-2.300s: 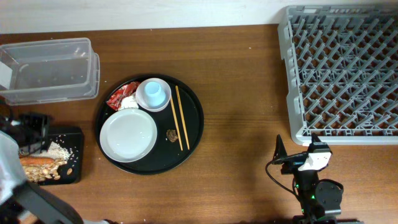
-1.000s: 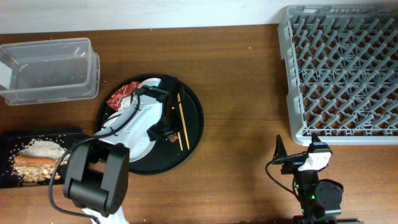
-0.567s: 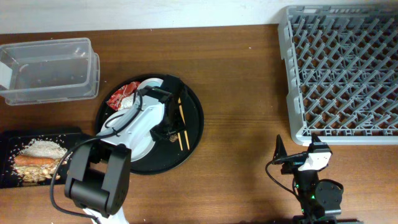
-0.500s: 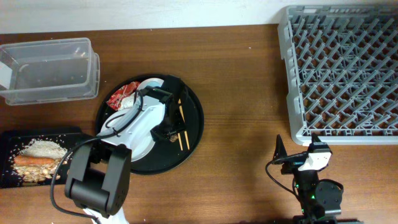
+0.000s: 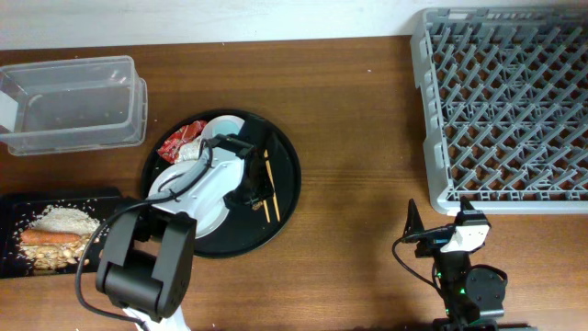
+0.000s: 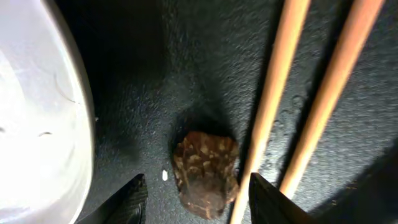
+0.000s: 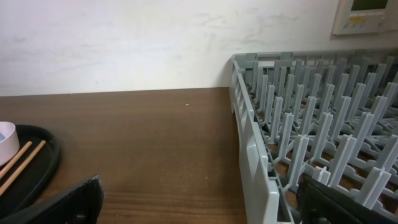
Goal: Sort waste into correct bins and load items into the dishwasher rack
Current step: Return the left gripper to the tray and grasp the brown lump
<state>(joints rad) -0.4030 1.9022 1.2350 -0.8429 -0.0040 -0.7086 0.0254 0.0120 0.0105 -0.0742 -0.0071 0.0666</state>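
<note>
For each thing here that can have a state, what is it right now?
Left claw: open, straddling the brown bit, not gripping.
Right claw: open, empty.
Rack: empty.
Tub: looks empty.
Black bin: holds rice and carrot.
Chopsticks: flat on the tray, side by side.

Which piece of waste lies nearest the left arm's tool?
The small brown bit, framed by the open left tool beside the thin wooden chopsticks; the red shiny wrapper lies farther off.

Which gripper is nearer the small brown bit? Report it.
Left. The left gripper straddles the brown bit on the black tray, jaws open; the right gripper sits far off near the dishwasher rack.
</note>
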